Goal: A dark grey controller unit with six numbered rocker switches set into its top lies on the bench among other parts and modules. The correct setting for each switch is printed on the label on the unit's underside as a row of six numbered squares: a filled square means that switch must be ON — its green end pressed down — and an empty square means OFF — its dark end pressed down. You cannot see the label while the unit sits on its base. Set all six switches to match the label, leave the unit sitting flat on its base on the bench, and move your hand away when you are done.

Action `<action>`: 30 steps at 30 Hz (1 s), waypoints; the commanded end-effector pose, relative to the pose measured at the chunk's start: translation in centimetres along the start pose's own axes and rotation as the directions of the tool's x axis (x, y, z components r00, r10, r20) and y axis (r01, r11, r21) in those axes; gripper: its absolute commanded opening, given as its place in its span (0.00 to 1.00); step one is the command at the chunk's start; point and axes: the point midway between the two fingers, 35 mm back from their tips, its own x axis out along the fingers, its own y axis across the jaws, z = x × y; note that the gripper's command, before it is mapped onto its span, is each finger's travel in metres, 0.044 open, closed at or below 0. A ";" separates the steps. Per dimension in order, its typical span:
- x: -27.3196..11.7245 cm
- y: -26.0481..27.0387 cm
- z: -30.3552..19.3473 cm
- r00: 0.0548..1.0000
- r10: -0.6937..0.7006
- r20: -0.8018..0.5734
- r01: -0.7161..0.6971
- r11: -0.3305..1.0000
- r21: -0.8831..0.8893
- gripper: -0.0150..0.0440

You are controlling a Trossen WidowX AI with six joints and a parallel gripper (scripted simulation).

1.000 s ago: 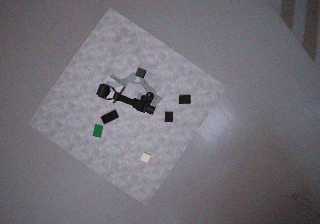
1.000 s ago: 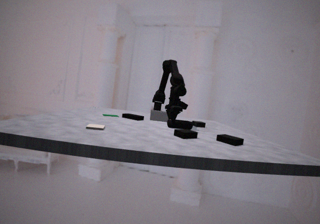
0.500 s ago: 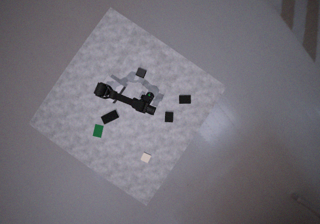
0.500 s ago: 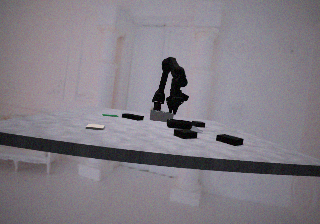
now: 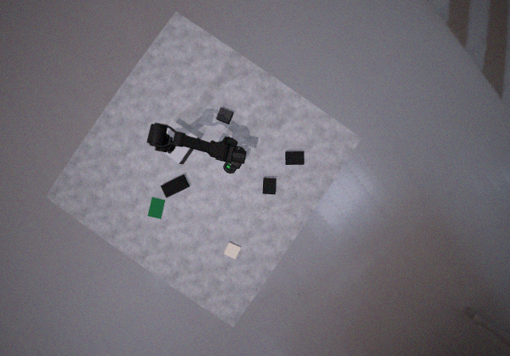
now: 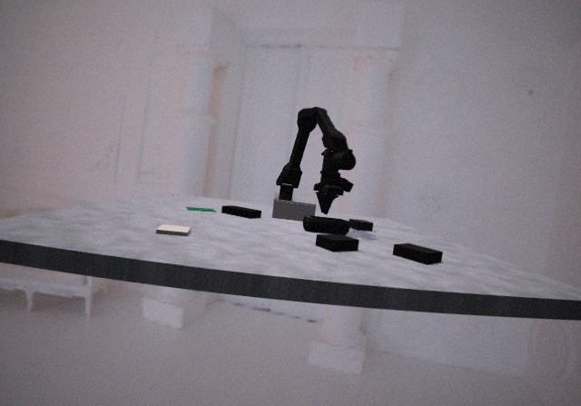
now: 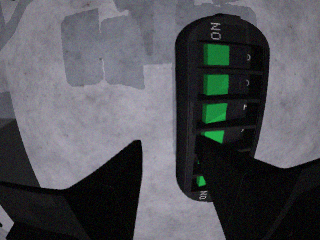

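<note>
The dark grey controller unit (image 5: 230, 170) (image 6: 326, 224) (image 7: 182, 100) sits flat on the bench, label hidden. In the top view the arm covers most of it. The wrist view shows its rocker switches in a column, green ends left and dark numbered ends right, with ON printed at both ends. The lower switches are partly covered by the right finger. Which ends are pressed is hard to tell. My gripper (image 6: 325, 212) (image 7: 168, 144) is partly open and empty, pointing down above the unit. Its right finger overlaps the unit in the wrist view; its left finger is over bare bench.
Dark blocks lie around: one (image 5: 225, 115) (image 6: 360, 225), one (image 5: 294, 157) (image 6: 417, 253), one (image 5: 269, 185) (image 6: 336, 242) and a longer one (image 5: 174, 185) (image 6: 241, 212). A green plate (image 5: 155, 207) (image 6: 201, 209) and a cream tile (image 5: 232, 250) (image 6: 172, 229) lie farther off.
</note>
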 end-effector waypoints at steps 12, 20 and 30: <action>0.1 0.2 0.2 1.000 -0.007 0.005 0.006 1.000 0.021 0.25; 0.1 0.2 0.1 1.000 -0.006 0.002 0.006 1.000 0.019 0.25; -3.4 0.2 0.1 1.000 -0.006 0.001 0.005 1.000 0.019 0.48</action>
